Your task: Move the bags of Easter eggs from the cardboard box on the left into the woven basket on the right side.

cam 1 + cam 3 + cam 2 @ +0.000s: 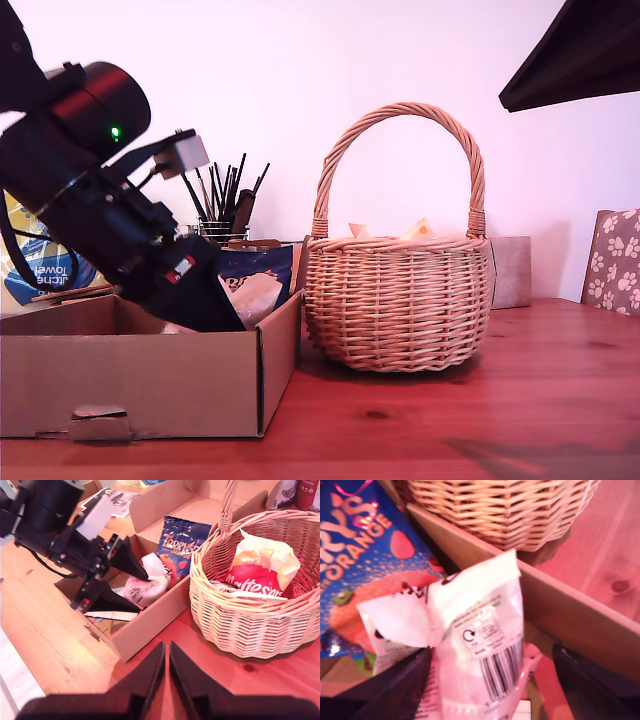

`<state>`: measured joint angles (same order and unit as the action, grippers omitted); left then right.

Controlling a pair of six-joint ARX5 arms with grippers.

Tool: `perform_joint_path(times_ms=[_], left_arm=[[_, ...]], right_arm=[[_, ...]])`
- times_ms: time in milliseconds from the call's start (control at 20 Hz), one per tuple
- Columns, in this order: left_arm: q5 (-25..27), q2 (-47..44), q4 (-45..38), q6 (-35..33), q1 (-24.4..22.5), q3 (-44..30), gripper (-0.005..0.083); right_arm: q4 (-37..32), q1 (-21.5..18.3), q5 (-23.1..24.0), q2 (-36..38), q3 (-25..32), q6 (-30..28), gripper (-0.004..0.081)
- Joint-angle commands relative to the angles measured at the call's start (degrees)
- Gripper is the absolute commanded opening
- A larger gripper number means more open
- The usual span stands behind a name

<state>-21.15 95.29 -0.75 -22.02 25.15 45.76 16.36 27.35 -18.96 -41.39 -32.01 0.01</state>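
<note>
Inside the low brown cardboard box (130, 380), my first gripper (131, 582) is straddling the crinkly whitish barcode bag (470, 645), fingers spread on either side; whether they are pinching it, I cannot tell. The dark blue Terry's bag (182, 545) is leaning against the box wall nearest the round tan wicker basket (398, 300). My second gripper (166, 672) is hovering shut over bare wooden table (500, 420).

Wooden table (560, 400), cardboard box (140, 380) beside woven basket (398, 300)
</note>
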Motion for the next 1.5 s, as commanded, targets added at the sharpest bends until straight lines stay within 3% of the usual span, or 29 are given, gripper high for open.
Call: perform_joint_path(times_ms=[0, 150, 200, 300, 350, 400, 700, 950, 1200, 1450], left_arm=[[0.7, 3.8, 0.3, 0.3, 0.0, -0.7, 0.0694], [1.2, 4.8, 0.2, 2.1, 0.0, -0.7, 0.0641], [1.8, 4.8, 0.2, 2.1, 0.0, -0.7, 0.0547], [2.3, 4.8, 0.3, 2.1, 0.0, -0.7, 0.0258], [2.2, 4.8, 0.3, 2.1, 0.0, -0.7, 0.0153], [2.1, 4.8, 0.1, 2.1, 0.0, -0.7, 0.0129], [2.1, 3.1, -0.5, 2.1, 0.1, -0.7, 0.0129], [2.1, -5.9, 4.3, 2.2, 0.3, -0.7, 0.0124], [2.1, -16.6, 8.9, 2.8, 1.5, -0.7, 0.0124], [2.1, -19.5, 3.9, 5.2, 4.9, -0.7, 0.0126]], right_arm=[[-0.2, -0.3, 0.0, 0.0, 0.8, 0.3, -0.0001], [-0.4, -0.3, 0.0, 0.0, 0.7, 0.3, -0.0001], [-0.4, -0.3, 0.0, 0.0, 0.7, 0.3, -0.0001], [-0.6, -0.3, 0.0, 0.0, 0.7, 0.3, -0.0001], [-0.6, -0.3, 0.0, 0.0, 0.7, 0.5, -0.0001], [-0.6, -0.3, 0.0, 0.0, 0.7, 0.7, -0.0001], [-0.7, -0.3, 0.0, 0.0, 0.7, 1.7, -0.0001], [0.5, -0.3, -1.5, 0.1, 0.3, 1.7, -0.0012], [12.4, -0.3, 0.4, 0.1, -6.8, 6.0, -0.0012], [21.9, -0.3, 2.9, 0.1, -15.8, 5.7, -0.0012]])
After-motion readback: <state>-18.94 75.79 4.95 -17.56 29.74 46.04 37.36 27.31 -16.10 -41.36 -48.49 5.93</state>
